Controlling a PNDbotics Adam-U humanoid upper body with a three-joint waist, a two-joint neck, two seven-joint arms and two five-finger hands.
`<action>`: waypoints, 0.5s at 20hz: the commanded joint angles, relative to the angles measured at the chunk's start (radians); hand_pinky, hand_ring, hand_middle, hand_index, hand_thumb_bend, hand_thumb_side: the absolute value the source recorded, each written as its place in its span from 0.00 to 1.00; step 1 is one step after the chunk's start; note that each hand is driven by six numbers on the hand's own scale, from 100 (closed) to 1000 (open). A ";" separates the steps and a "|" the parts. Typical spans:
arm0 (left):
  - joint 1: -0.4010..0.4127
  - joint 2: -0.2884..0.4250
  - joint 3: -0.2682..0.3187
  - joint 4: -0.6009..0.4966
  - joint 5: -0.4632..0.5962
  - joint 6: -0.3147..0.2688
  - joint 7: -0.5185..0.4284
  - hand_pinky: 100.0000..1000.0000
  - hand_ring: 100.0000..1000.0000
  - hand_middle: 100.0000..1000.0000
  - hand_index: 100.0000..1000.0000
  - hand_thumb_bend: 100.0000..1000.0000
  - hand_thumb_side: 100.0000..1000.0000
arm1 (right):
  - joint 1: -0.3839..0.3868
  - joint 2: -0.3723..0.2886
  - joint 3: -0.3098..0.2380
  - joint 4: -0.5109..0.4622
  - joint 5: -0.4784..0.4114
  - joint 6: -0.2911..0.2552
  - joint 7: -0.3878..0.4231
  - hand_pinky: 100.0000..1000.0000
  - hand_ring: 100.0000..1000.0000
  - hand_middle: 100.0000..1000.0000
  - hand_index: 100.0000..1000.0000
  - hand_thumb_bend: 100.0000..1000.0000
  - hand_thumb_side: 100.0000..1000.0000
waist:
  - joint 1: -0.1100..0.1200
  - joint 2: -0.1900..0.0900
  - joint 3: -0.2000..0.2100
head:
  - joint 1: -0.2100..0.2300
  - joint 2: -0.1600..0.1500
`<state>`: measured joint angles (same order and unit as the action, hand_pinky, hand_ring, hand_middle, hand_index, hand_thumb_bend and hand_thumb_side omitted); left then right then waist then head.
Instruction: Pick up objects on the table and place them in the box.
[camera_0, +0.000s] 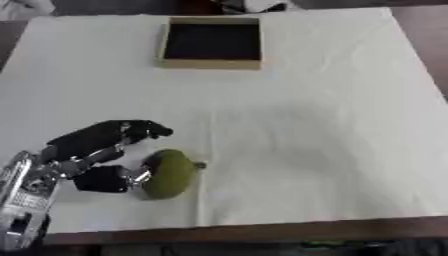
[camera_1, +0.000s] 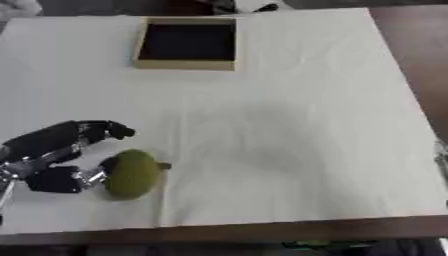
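A green, pear-like fruit (camera_0: 171, 174) with a short stem lies on the white cloth near the front left. My left hand (camera_0: 96, 150) comes in from the lower left beside it. Its thumb touches the fruit's left side, while the fingers arch above and to the left, apart from the fruit. The fruit rests on the cloth. The box (camera_0: 211, 42), tan-walled with a dark inside, stands at the far middle and looks empty. A bit of my right hand shows at the right edge of the right eye view.
The white cloth (camera_0: 332, 125) covers the table (camera_0: 262, 231), whose brown front edge runs along the bottom. Brown table top shows past the cloth's right edge.
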<state>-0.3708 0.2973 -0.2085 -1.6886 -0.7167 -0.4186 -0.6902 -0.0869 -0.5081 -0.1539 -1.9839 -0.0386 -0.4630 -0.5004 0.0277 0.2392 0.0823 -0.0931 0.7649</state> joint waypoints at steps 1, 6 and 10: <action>-0.016 0.011 -0.007 0.017 -0.010 -0.249 -0.217 0.91 0.82 0.84 0.98 0.04 1.00 | -0.005 -0.014 -0.005 -0.016 -0.003 0.000 0.001 0.73 0.64 0.54 0.71 0.00 0.39 | -0.004 -0.015 0.000 | 0.003 0.005; -0.027 0.004 -0.009 0.066 -0.045 -0.300 -0.217 0.91 0.83 0.84 0.98 0.08 1.00 | -0.005 -0.011 -0.003 -0.016 -0.005 0.002 0.003 0.73 0.64 0.54 0.71 0.00 0.39 | -0.005 -0.013 -0.001 | 0.003 0.005; -0.030 -0.006 -0.005 0.092 -0.072 -0.325 -0.217 0.91 0.83 0.84 0.98 0.09 1.00 | -0.005 -0.009 -0.003 -0.016 -0.006 0.002 0.005 0.73 0.64 0.54 0.71 0.00 0.39 | -0.005 -0.010 -0.003 | 0.003 0.005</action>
<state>-0.3876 0.2870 -0.2183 -1.5928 -0.7807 -0.4670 -0.6418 -0.0870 -0.5017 -0.1533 -1.9839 -0.0411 -0.4609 -0.4980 0.0257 0.2415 0.0802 -0.0909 0.7649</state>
